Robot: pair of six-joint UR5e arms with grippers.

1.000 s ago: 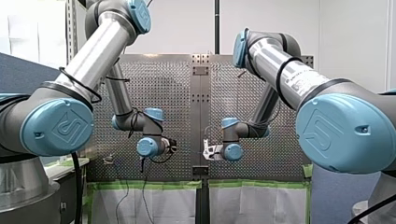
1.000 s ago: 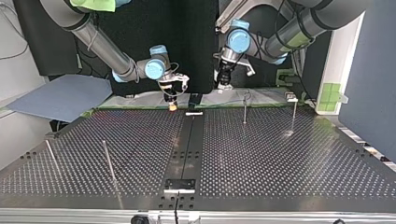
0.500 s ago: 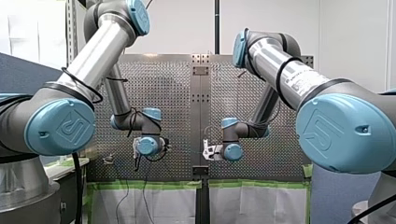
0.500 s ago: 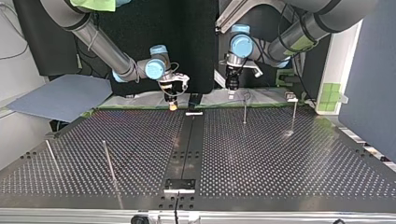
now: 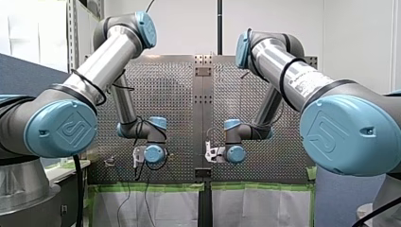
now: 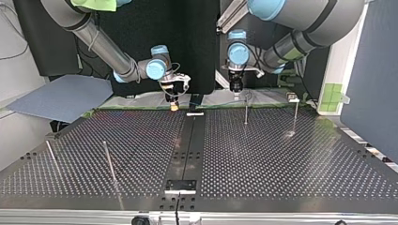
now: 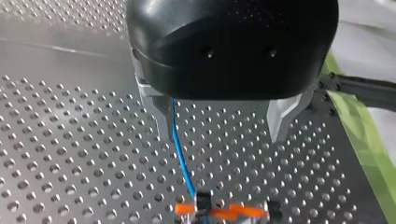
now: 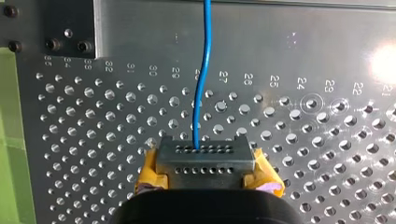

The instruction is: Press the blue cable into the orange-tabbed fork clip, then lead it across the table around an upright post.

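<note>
Blue cable (image 8: 204,70) clamped, right gripper (image 8: 205,156), table edge (image 8: 27,140)

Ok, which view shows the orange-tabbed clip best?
The left wrist view: the orange-tabbed clip sits just ahead of my left hand, blue cable running to it. Front and top views cannot resolve it; the right wrist view misses it.

Orange-tabbed fork clip (image 7: 219,213): lower part cut off by left wrist view's edge. Blue cable (image 7: 180,154): end away from the clip hidden behind left tool's (image 7: 222,135) black body; junction with the clip blurred.
</note>
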